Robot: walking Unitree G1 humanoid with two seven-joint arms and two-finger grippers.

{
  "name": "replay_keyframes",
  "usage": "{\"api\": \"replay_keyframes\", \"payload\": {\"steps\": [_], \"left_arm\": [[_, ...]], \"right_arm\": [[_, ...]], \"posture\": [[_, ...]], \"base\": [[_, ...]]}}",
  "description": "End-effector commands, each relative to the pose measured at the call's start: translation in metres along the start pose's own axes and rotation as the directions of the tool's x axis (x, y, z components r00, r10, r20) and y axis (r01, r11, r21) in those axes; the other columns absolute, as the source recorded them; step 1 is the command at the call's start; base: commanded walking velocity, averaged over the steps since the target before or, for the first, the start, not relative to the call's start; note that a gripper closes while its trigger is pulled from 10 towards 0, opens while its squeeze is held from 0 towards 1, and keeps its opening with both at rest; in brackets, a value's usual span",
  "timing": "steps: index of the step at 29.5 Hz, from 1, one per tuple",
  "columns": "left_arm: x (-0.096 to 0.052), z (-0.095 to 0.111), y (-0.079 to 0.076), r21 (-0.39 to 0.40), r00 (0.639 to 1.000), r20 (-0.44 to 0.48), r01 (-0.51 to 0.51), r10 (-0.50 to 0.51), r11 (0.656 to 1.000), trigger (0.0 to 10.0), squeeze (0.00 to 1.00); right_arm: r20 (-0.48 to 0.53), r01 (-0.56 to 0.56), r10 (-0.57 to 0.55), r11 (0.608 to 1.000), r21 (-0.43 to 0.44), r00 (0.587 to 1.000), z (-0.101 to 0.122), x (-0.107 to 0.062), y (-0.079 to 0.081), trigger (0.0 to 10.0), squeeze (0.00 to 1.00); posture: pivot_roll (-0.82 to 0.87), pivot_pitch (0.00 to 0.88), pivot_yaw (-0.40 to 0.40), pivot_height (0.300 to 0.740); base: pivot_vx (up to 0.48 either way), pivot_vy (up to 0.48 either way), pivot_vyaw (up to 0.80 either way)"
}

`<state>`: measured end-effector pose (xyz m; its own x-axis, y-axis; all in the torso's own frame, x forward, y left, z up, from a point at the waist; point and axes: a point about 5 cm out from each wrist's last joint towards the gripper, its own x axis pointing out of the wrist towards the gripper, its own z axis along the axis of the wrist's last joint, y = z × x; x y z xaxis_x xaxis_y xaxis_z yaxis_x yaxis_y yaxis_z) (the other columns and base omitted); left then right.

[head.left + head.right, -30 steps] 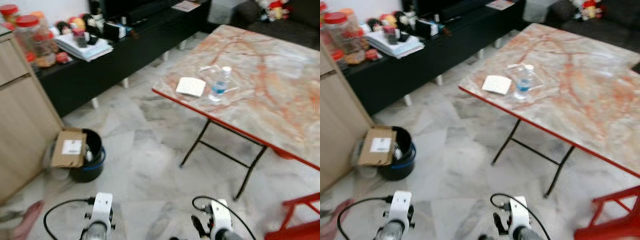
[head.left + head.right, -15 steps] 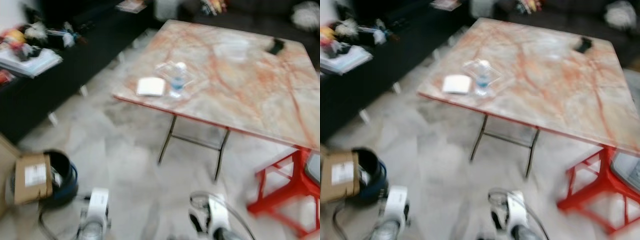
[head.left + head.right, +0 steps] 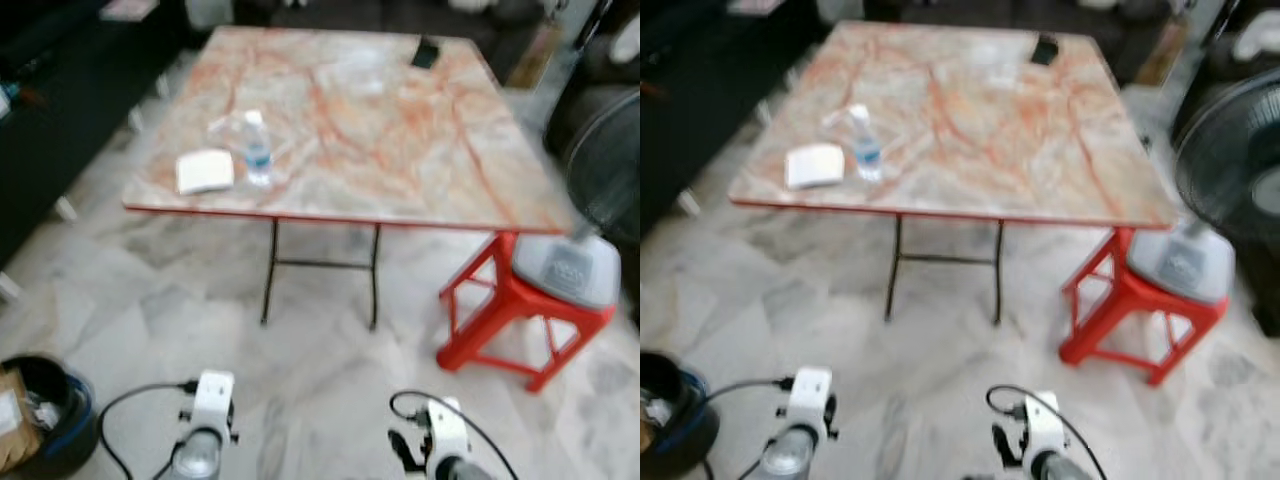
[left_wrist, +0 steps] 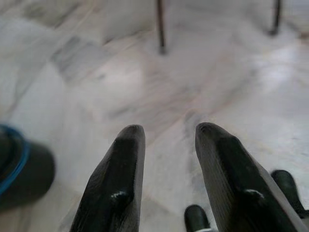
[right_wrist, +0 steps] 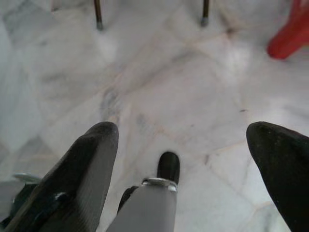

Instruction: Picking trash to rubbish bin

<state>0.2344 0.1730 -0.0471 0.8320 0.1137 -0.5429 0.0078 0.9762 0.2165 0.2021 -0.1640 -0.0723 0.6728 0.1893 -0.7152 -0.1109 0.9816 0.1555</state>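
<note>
A clear plastic bottle [image 3: 257,150] with a blue label stands upright near the left edge of the marble-patterned table [image 3: 400,150]. Beside it lie a flat white packet [image 3: 204,171] and a crumpled clear wrapper [image 3: 226,127]. The black rubbish bin [image 3: 48,415] with a blue rim sits on the floor at the far lower left, a cardboard piece [image 3: 10,432] leaning on it. Both arms hang low over the floor. My left gripper [image 4: 166,133] is open and empty, with the bin [image 4: 17,169] off to one side. My right gripper [image 5: 183,128] is wide open and empty.
A red plastic stool [image 3: 500,305] carrying a fan's grey base [image 3: 562,268] stands at the table's right corner. A dark phone [image 3: 426,51] lies on the table's far edge. A black cabinet [image 3: 50,110] runs along the left. Marble floor lies between me and the table.
The camera has swung right: the table now sits centred, the bin has slid to the lower left corner, and the red stool and fan have come into view. Both grippers still hang open.
</note>
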Motion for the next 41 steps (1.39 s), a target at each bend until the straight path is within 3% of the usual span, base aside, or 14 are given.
{"api": "replay_keyframes", "payload": {"steps": [1, 6, 11, 15, 17, 18, 20, 22, 23, 26, 29, 32, 41], "left_arm": [[0.000, -0.001, 0.002, 0.033, 1.000, -0.006, 0.006, -0.006, 0.999, 10.0, 0.00], [0.005, 0.016, -0.001, 0.038, 0.998, 0.064, -0.001, -0.002, 0.999, 10.0, 0.00], [0.011, 0.051, -0.001, -0.001, 0.977, 0.211, -0.026, 0.026, 1.000, 10.0, 0.00], [0.014, 0.085, 0.006, -0.022, 0.935, 0.348, -0.062, 0.065, 0.998, 10.0, 0.00], [0.013, 0.107, 0.013, -0.053, 0.893, 0.436, -0.096, 0.110, 0.994, 10.0, 0.00], [0.013, 0.107, 0.013, -0.053, 0.893, 0.436, -0.096, 0.110, 0.994, 10.0, 0.00], [0.011, 0.125, 0.017, -0.049, 0.853, 0.505, -0.121, 0.129, 0.991, 10.0, 0.00], [0.006, 0.147, 0.018, -0.058, 0.801, 0.584, -0.121, 0.132, 0.991, 10.0, 0.00], [0.002, 0.163, 0.018, -0.067, 0.762, 0.633, -0.119, 0.134, 0.991, 10.0, 0.00], [-0.006, 0.187, 0.019, -0.075, 0.696, 0.704, -0.125, 0.141, 0.989, 10.0, 0.00], [-0.015, 0.201, 0.024, -0.098, 0.643, 0.748, -0.139, 0.165, 0.985, 10.0, 0.00], [-0.022, 0.207, 0.033, -0.122, 0.614, 0.763, -0.167, 0.200, 0.978, 10.0, 0.00], [-0.027, 0.214, 0.038, -0.154, 0.620, 0.755, -0.148, 0.213, 0.977, 10.0, 0.00]], "right_arm": [[-0.008, -0.004, 0.004, 1.000, 0.022, 1.000, -0.005, -0.001, 0.004, 10.0, 0.00], [0.070, -0.043, 0.043, 0.999, -0.010, 0.997, 0.014, 0.004, 0.011, 10.0, 0.00], [0.236, -0.070, 0.083, 0.996, -0.060, 0.968, 0.058, 0.010, 0.016, 10.0, 0.00], [0.398, -0.079, 0.118, 0.990, -0.114, 0.910, 0.105, 0.011, 0.024, 10.0, 0.00], [0.516, -0.095, 0.161, 0.984, -0.152, 0.841, 0.141, 0.007, 0.034, 10.0, 0.00], [0.516, -0.095, 0.161, 0.984, -0.152, 0.841, 0.141, 0.007, 0.034, 10.0, 0.00], [0.599, -0.092, 0.185, 0.979, -0.182, 0.779, 0.168, 0.002, 0.042, 10.0, 0.00], [0.677, -0.093, 0.205, 0.976, -0.199, 0.707, 0.195, -0.005, 0.050, 10.0, 0.00], [0.727, -0.098, 0.217, 0.974, -0.204, 0.651, 0.212, -0.011, 0.056, 10.0, 0.00], [0.787, -0.099, 0.232, 0.972, -0.214, 0.572, 0.236, -0.021, 0.065, 10.0, 0.00], [0.828, -0.094, 0.234, 0.972, -0.217, 0.510, 0.251, -0.030, 0.071, 10.0, 0.00], [0.853, -0.102, 0.224, 0.975, -0.199, 0.472, 0.259, -0.036, 0.076, 10.0, 0.00], [0.854, -0.125, 0.237, 0.971, -0.202, 0.463, 0.260, -0.037, 0.086, 10.0, 0.00]], "posture": [[0.03, 0.110, -0.019, 0.740], [0.03, 0.108, -0.018, 0.740], [0.03, 0.106, -0.015, 0.740], [0.03, 0.099, -0.012, 0.740], [0.03, 0.099, -0.011, 0.740], [0.03, 0.099, -0.011, 0.740], [0.03, 0.097, -0.009, 0.740], [0.03, 0.096, -0.009, 0.740], [0.03, 0.095, -0.009, 0.740], [0.03, 0.089, -0.006, 0.740], [0.02, 0.084, -0.003, 0.740], [0.02, 0.080, 0.001, 0.740], [0.02, 0.060, 0.005, 0.740]], "base": [[0.000, 0.000, -0.54], [0.000, 0.000, -0.22], [0.000, 0.000, 0.00], [0.000, 0.000, 0.00], [0.000, 0.000, 0.00], [0.000, 0.000, 0.00], [0.000, 0.000, 0.00], [0.000, 0.000, 0.00], [0.000, 0.000, 0.00], [0.000, 0.000, 0.00], [0.000, 0.000, 0.00], [0.000, 0.000, 0.00], [0.000, 0.000, 0.00]]}}
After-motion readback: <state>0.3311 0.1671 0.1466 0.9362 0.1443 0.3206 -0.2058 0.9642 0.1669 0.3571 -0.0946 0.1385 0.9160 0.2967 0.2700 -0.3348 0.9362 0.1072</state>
